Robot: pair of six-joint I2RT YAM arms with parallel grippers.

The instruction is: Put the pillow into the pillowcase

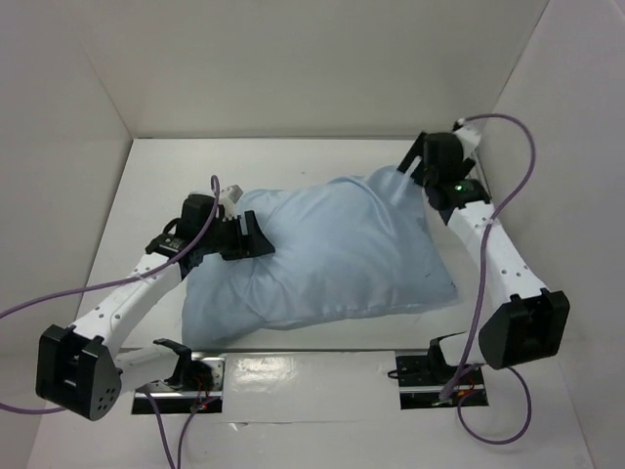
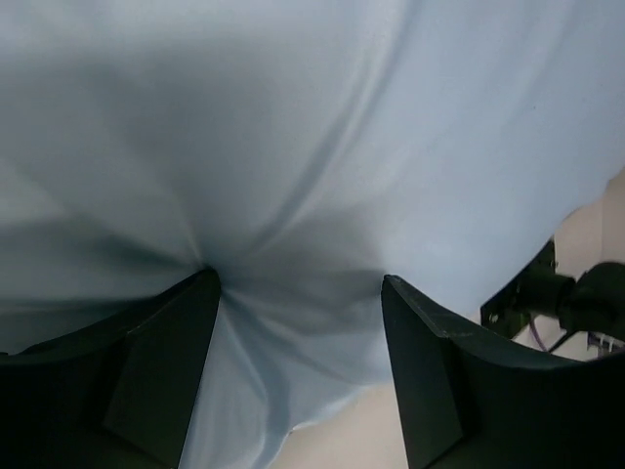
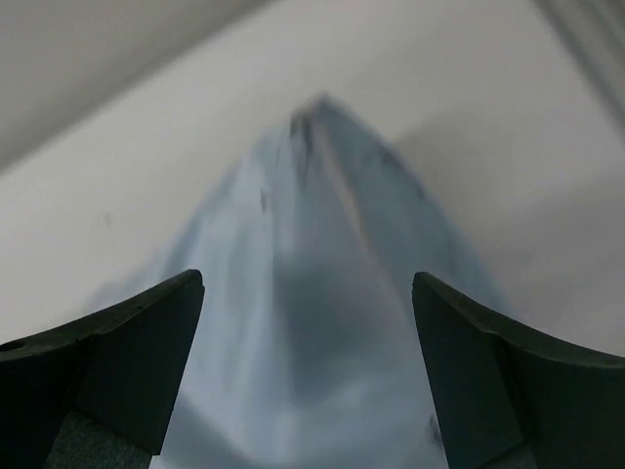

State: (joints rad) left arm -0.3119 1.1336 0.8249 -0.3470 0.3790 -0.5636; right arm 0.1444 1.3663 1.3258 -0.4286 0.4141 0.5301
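On the counter (image 1: pixel 293 161) the puffy blue pillowcase (image 1: pixel 332 254) lies long-ways from left to right, with the pillow probably hidden inside. The left gripper (image 1: pixel 258 234) is partly shut against its left end. The right gripper (image 1: pixel 407 170), spread wide, faces the far right corner.

The bench (image 1: pixel 146 186) is white and smooth, and near its front edge it looks a little glossy. Three plain white panels close it in: a back wall (image 1: pixel 312 59), a left wall (image 1: pixel 49 137) and a right wall (image 1: pixel 576 117). The light is soft and even, and the shadows are only weak.
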